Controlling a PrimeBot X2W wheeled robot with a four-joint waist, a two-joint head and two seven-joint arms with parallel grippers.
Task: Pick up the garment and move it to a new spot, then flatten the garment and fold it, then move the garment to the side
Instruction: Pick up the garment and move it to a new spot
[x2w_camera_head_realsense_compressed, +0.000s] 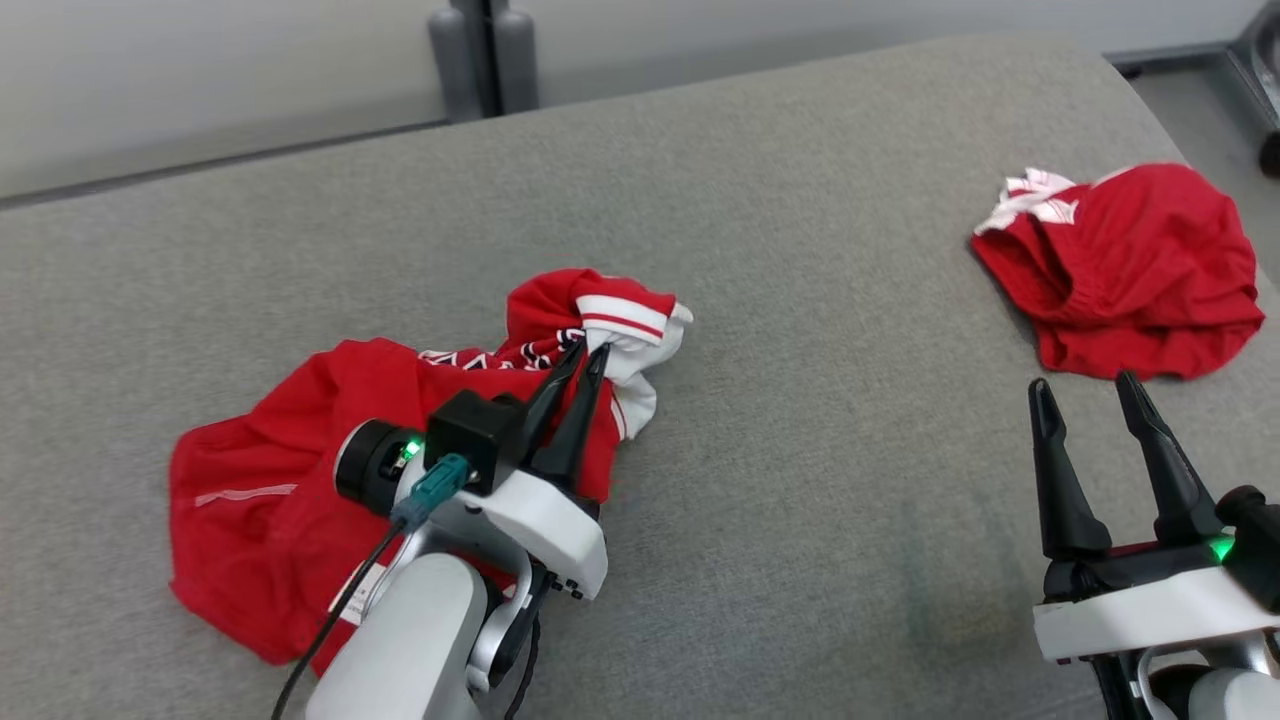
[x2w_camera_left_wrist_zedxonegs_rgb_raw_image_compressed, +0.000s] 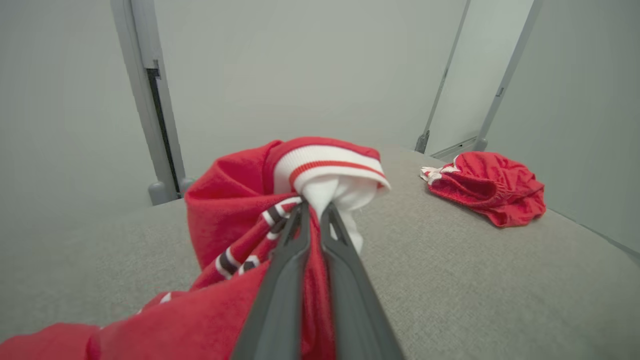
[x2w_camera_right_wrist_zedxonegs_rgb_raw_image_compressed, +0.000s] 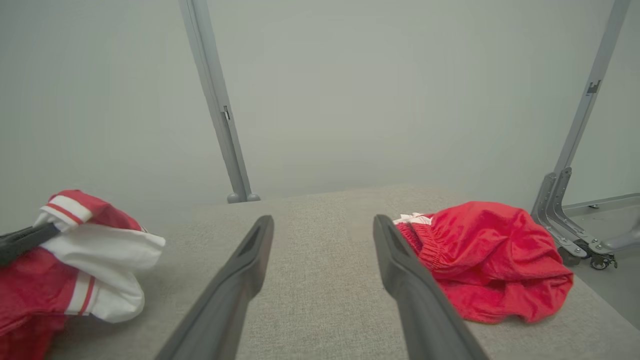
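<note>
The garment (x2w_camera_head_realsense_compressed: 270, 480) is a crumpled red jersey with white trim, lying on the left half of the grey cushioned surface (x2w_camera_head_realsense_compressed: 800, 520). My left gripper (x2w_camera_head_realsense_compressed: 588, 352) is shut on the garment's white-and-red cuffed part and lifts it a little. Seen from the left wrist, the left gripper (x2w_camera_left_wrist_zedxonegs_rgb_raw_image_compressed: 314, 207) pinches white cloth of the garment (x2w_camera_left_wrist_zedxonegs_rgb_raw_image_compressed: 230, 205) between its closed fingers. My right gripper (x2w_camera_head_realsense_compressed: 1085, 385) stands open at the lower right, nothing between its fingers. In the right wrist view the right gripper (x2w_camera_right_wrist_zedxonegs_rgb_raw_image_compressed: 322, 225) points over bare surface, the garment (x2w_camera_right_wrist_zedxonegs_rgb_raw_image_compressed: 95, 260) to its left.
A second red piece of clothing (x2w_camera_head_realsense_compressed: 1130, 270) with an elastic waist lies bunched at the far right; it also appears as red clothing (x2w_camera_left_wrist_zedxonegs_rgb_raw_image_compressed: 487, 187) and red clothing (x2w_camera_right_wrist_zedxonegs_rgb_raw_image_compressed: 485, 260). Grey frame posts (x2w_camera_head_realsense_compressed: 485, 55) stand behind the surface. A metal base (x2w_camera_right_wrist_zedxonegs_rgb_raw_image_compressed: 575, 225) sits off the right edge.
</note>
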